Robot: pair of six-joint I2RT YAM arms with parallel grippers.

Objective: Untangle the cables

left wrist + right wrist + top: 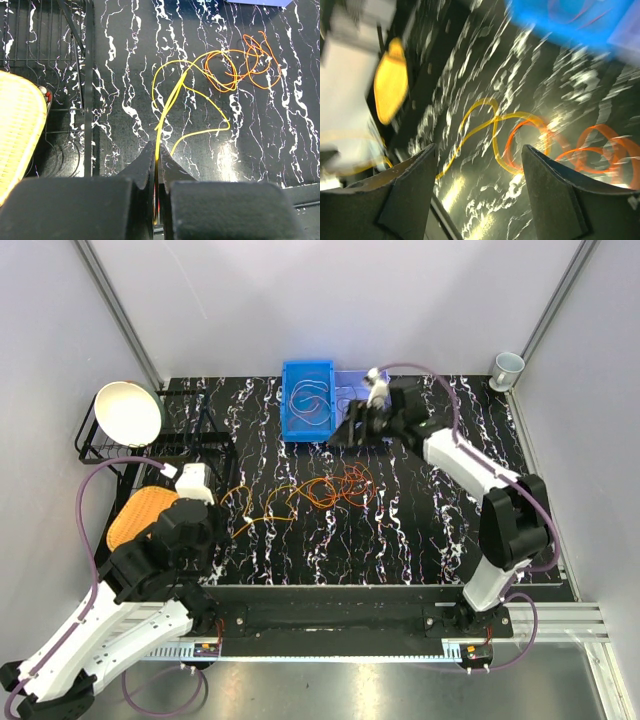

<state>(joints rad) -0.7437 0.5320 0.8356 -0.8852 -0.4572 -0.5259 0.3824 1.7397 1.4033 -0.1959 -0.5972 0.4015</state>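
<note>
The cables lie mid-table: a yellow cable (262,505) in loose loops, its right end wound into an orange tangle (345,485). My left gripper (222,520) is shut on the yellow cable (172,95), which runs up from between the closed jaws (158,155) to the orange tangle (245,65). More cables (308,400) lie coiled in a blue bin (288,425) at the back. My right gripper (345,432) hovers just right of that bin, open and holding nothing. Its view is blurred and shows the gripper (479,147) above the yellow cable (485,122) and orange loops (590,150).
A black dish rack (100,452) with a white bowl (128,412) stands at the back left, a yellow woven mat (138,515) in front of it. A light purple box (352,383) adjoins the blue bin. A cup (508,367) sits at the back right.
</note>
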